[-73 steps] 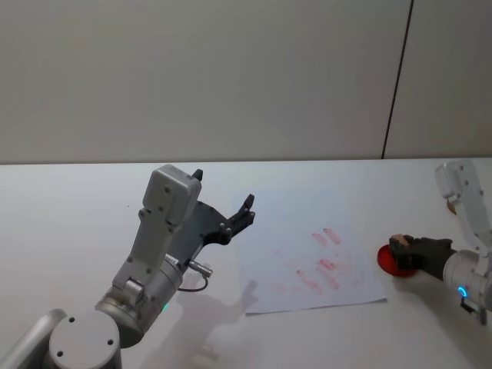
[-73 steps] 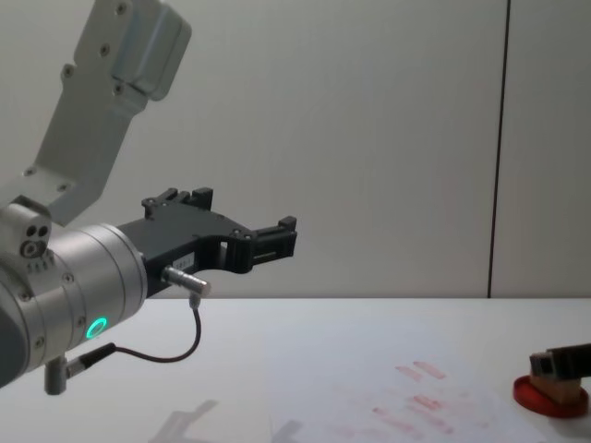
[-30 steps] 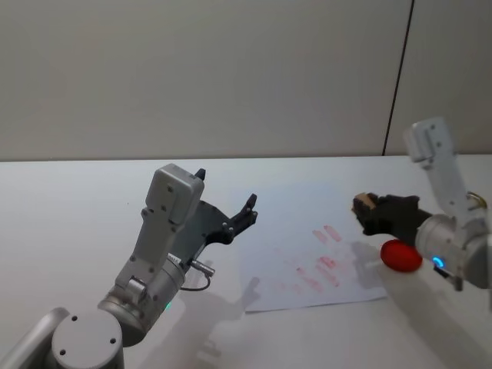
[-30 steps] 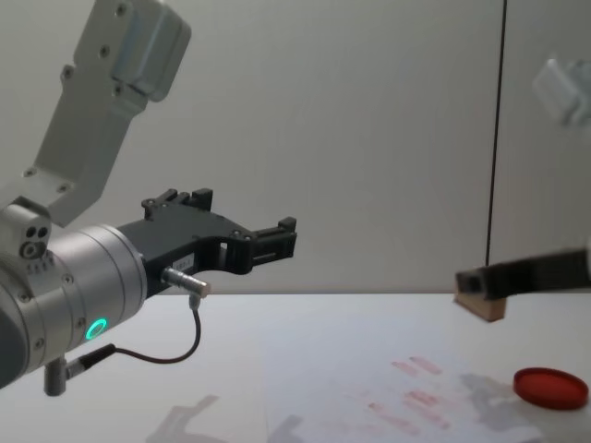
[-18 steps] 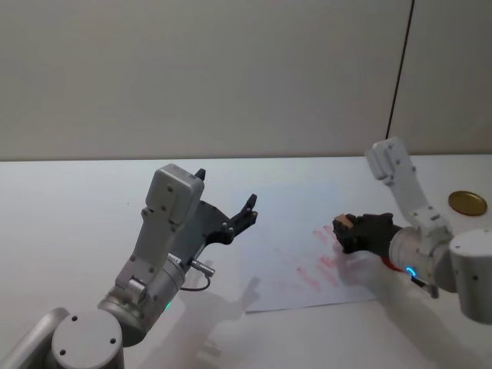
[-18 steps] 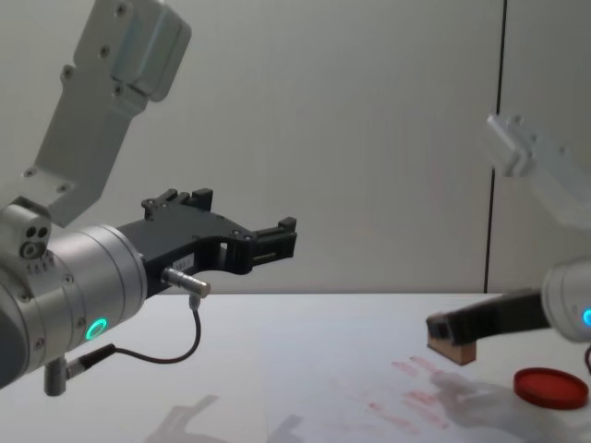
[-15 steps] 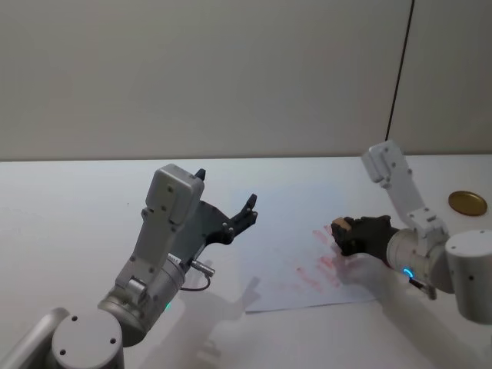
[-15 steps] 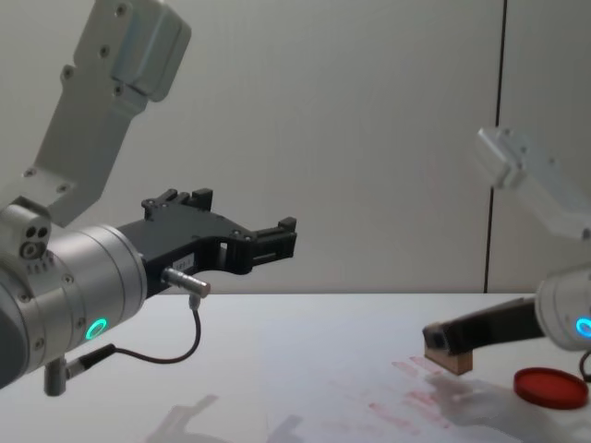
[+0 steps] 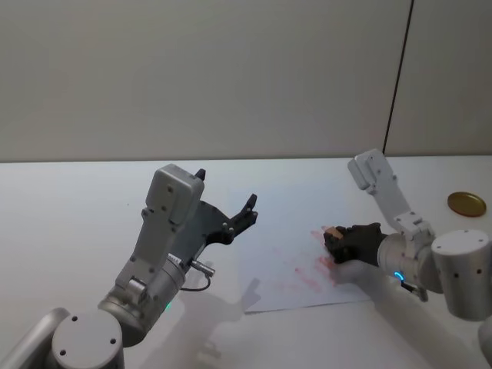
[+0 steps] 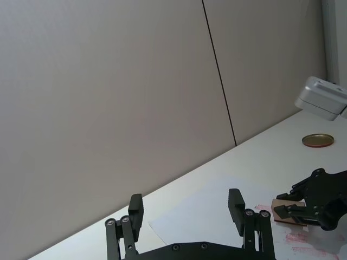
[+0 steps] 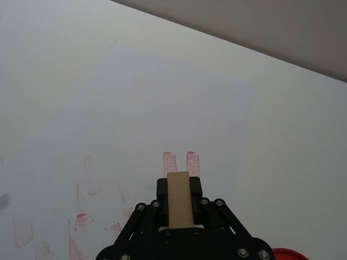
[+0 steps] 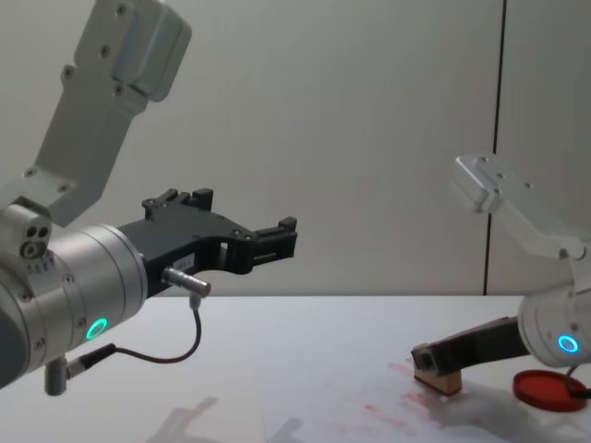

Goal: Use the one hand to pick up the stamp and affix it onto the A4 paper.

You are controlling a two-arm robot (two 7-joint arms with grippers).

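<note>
Stamp [image 9: 332, 231] of tan wood, a small rectangular block, sits clamped in the slim black right gripper [image 9: 337, 240], whose jaws are narrowed onto its two long sides. Its lower face is down at the white A4 paper [image 9: 286, 219], among the red-pink stamped marks in the sheet's right half. Whether it presses the sheet or hangs just above it cannot be told. In the right wrist view, two neat red prints lie just beyond the block's far end. A flat round red ink pad [image 12: 543, 388] lies on the white tabletop [image 9: 77, 200] to the right of the stamp, near the right arm's blue-lit ring. A round gold lid [image 9: 467, 204] lies farther right and back. The big black left gripper [image 9: 223, 192], on the arm with a green ring, hangs raised to the left of the sheet, fingers spread wide and holding nothing.
</note>
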